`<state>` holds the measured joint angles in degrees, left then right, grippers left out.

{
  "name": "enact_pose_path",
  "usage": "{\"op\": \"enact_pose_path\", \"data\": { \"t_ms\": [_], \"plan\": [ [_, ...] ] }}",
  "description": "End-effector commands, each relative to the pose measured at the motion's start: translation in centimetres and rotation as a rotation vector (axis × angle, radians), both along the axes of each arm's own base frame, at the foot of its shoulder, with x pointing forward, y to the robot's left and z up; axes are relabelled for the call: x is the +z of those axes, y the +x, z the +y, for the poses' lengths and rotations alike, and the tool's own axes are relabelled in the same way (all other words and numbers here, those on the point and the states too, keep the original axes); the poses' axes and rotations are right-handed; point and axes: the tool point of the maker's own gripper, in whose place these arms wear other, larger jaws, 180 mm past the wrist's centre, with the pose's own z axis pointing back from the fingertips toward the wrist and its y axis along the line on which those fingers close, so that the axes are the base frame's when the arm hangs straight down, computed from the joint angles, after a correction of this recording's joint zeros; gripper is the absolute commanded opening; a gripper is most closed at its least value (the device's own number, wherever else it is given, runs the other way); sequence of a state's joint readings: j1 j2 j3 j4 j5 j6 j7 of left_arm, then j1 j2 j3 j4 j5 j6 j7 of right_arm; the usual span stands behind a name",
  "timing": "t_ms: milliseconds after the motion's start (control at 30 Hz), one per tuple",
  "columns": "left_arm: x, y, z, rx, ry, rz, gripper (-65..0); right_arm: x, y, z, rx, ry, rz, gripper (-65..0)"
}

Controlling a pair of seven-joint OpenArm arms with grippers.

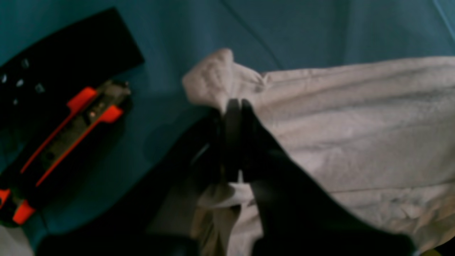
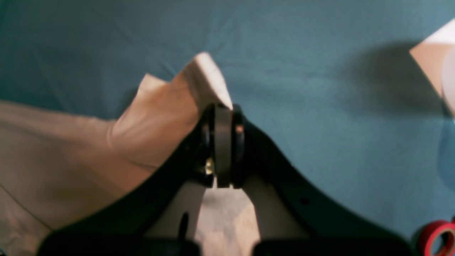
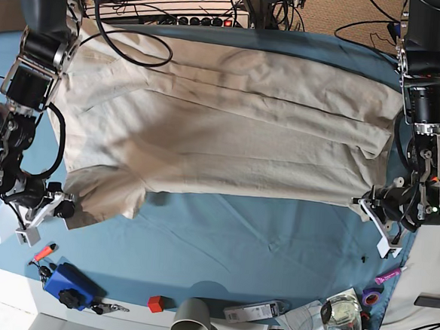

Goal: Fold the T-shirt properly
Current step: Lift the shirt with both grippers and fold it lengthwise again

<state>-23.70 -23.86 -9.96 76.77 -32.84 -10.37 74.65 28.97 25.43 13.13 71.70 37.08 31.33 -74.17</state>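
Across the blue-teal table cloth point(image 3: 237, 242) the T-shirt point(image 3: 222, 127) lies spread wide. At its two near corners, the left gripper point(image 1: 234, 106) and right gripper point(image 2: 223, 110) each pinch a bunch of fabric, jaws seemingly closed tight, though both wrist views are blurred.

Left gripper point(image 1: 234, 106) is pinching a bunched edge of the T-shirt point(image 1: 355, 135), jaws closed tight on the fabric. Shirt is spreading rightward over the teal table cloth point(image 1: 170, 32). A black-and-orange tool point(image 1: 67, 135) is lying at left, blurry.
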Motion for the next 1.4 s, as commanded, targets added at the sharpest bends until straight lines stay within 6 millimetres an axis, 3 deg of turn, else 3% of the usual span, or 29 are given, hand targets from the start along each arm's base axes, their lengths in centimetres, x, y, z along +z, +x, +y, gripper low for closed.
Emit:
{"op": "enact_pose_path", "data": {
  "t_ms": [0,200,300,533,767,900,1067,1200,1367],
  "plan": [
    [2.0,1.2,0.7,0.002,0.01,-0.055,-65.0,1.8,0.4,-0.7,-0.009,-0.014,-0.054,-65.0],
    [2.2,0.8,-0.2,-0.059,-0.018,-0.048,-65.0,0.7,-2.3,-1.4,-0.028,-0.035,-0.057,-65.0],
    [2.4,0.4,0.5,-0.06,0.007,-0.054,-65.0,0.5,-3.6,-1.8,-0.04,-0.018,-0.067,-65.0],
    [2.8,-2.5,1.3,-0.158,0.031,-0.075,-65.0,-0.2,-5.6,-1.5,-0.014,-0.022,-0.058,-65.0],
    [1.4,-5.5,0.7,-0.188,0.049,-0.049,-65.0,-1.4,-7.9,-0.8,0.018,-0.066,-0.025,-65.0],
    [1.8,-6.5,2.0,-0.139,0.055,-0.074,-65.0,-2.0,-9.8,-0.4,0.037,-0.095,-0.007,-65.0],
    [2.3,-7.8,3.7,-0.085,0.002,-0.107,-65.0,-1.6,-12.2,-1.4,0.007,-0.121,-0.018,-65.0],
    [1.7,-9.2,3.0,-0.104,-0.06,-0.087,-65.0,-1.6,-14.7,-2.5,-0.01,-0.144,-0.007,-65.0],
    [0.9,-10.7,2.1,-0.142,-0.085,-0.057,-65.0,-2.7,-17.6,-2.3,0.009,-0.177,0.049,-65.0]
  ]
}}
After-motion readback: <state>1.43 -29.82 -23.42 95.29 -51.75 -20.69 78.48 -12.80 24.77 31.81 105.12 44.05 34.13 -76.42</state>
